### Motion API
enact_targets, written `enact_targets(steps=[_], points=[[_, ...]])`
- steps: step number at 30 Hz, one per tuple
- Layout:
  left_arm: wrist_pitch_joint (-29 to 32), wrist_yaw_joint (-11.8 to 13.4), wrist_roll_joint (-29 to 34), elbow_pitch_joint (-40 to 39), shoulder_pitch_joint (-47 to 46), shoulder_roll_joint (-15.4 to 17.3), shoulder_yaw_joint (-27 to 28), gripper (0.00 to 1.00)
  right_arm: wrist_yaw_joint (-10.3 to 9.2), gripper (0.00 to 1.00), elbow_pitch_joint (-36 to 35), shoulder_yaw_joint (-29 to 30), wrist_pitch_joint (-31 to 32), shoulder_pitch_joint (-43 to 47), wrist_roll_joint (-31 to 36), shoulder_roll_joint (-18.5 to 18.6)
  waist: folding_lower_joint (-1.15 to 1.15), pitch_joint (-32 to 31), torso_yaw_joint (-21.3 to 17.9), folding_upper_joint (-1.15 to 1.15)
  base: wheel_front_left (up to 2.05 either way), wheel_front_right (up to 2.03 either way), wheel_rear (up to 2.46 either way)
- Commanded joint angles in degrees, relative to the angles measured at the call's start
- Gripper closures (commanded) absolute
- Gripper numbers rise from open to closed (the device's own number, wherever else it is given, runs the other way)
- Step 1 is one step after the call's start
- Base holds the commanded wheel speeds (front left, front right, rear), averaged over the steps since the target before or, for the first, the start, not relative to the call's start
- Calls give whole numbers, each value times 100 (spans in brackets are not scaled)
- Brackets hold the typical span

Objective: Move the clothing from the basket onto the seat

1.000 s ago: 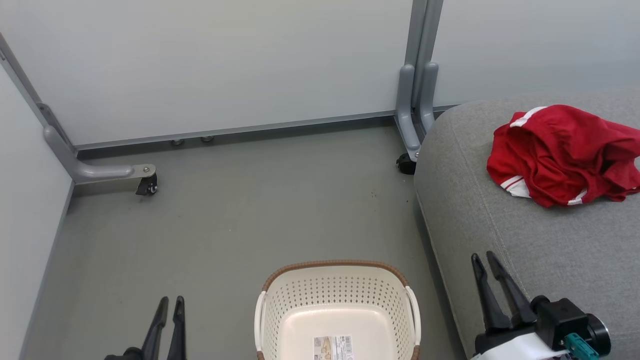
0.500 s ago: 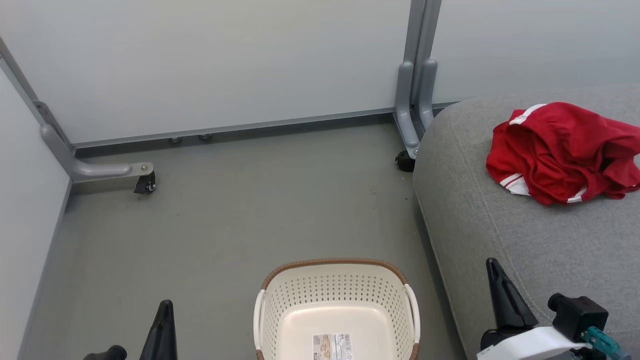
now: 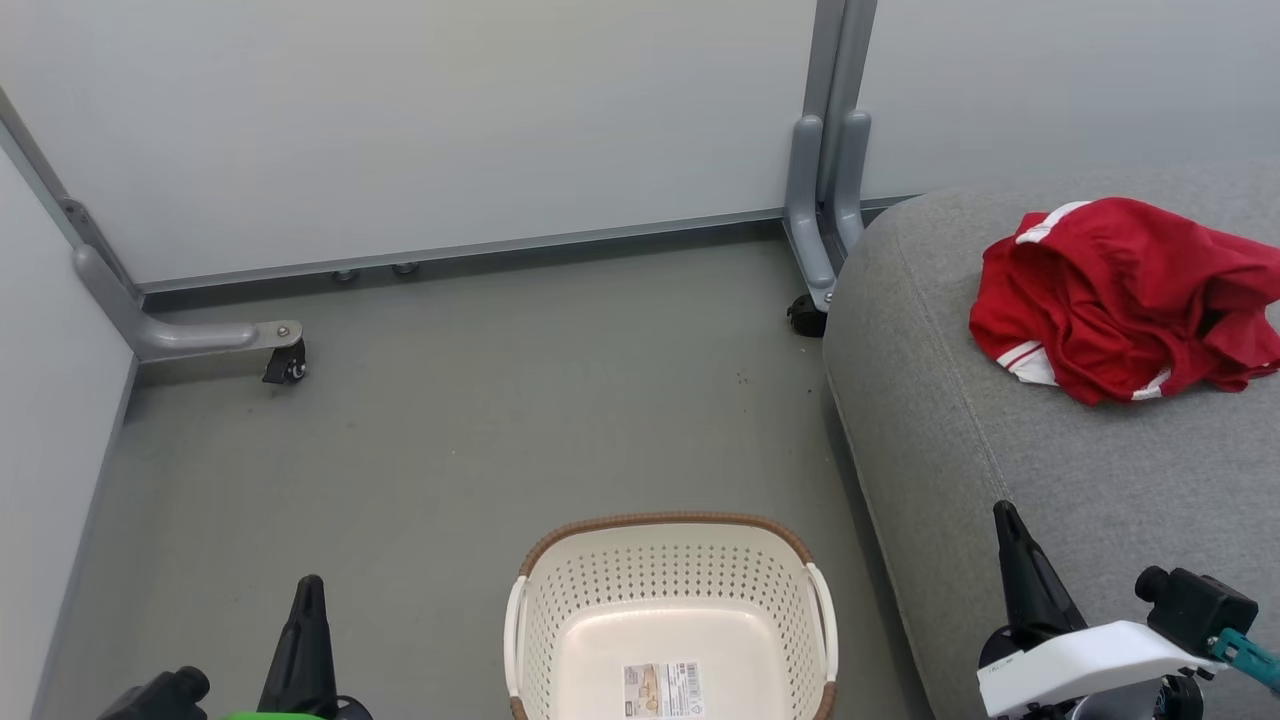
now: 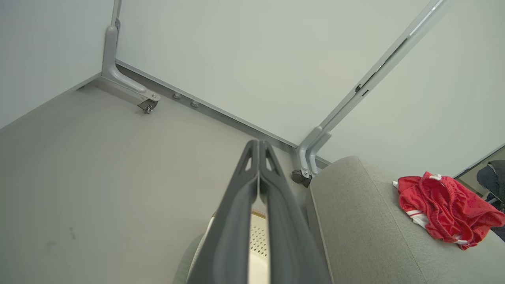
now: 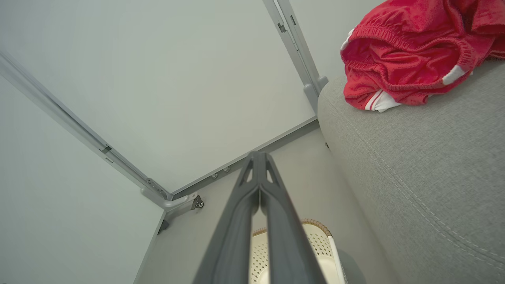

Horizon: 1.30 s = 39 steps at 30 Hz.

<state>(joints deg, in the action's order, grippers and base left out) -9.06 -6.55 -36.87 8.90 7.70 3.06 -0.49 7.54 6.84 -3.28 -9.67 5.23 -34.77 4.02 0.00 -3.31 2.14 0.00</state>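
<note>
Both arms are low at the near edge of my head view. My left gripper (image 3: pixel 308 592) sits near left above the floor (image 3: pixel 450 430), jaws clenched, tips pressed into one dark point and grasping nothing. My right gripper (image 3: pixel 1004 520) sits near right and shows against the near part of the seat (image 3: pixel 1050 470), jaws clenched too, nothing between them. Both wrist views agree: each pair of fingers (image 4: pixel 232 221) meets at the tips, with a thin slit lower down.

The clothing (image 3: pixel 1120 300) is on the seat, far right, as a crumpled bright red heap with white stripes and trim, well apart from both grippers. I cannot tell how many pieces are in the heap. Its right side runs off the edge of the head view.

The basket (image 3: pixel 665 523) stands upright on the floor, near centre, between the two grippers and just left of the seat's side. It has cream perforated walls, a brown rim and white handles. Its bare bottom shows, with a paper label (image 3: pixel 663 690) lying flat on it.

On the far side are pale partition panels (image 3: pixel 450 130) on grey frame legs (image 3: pixel 815 200). One caster (image 3: pixel 287 368) is far left, and another caster (image 3: pixel 803 318) is by the seat's far-left corner.
</note>
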Motion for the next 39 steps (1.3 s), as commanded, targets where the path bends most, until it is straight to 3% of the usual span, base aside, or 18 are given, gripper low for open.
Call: enact_targets(steps=[1, 39], points=[[44, -25, -250, -55, -201, 66, 28, 100, -2, 100, -40, 30, 38, -179, -245, 34, 0, 5, -4, 0, 0, 0, 0], [724, -62, -2961, 212, -817, 106, 277, 100, -3, 100, 320, 337, 690, -664, -3124, 94, 0, 139, -86, 0, 0, 0, 0]])
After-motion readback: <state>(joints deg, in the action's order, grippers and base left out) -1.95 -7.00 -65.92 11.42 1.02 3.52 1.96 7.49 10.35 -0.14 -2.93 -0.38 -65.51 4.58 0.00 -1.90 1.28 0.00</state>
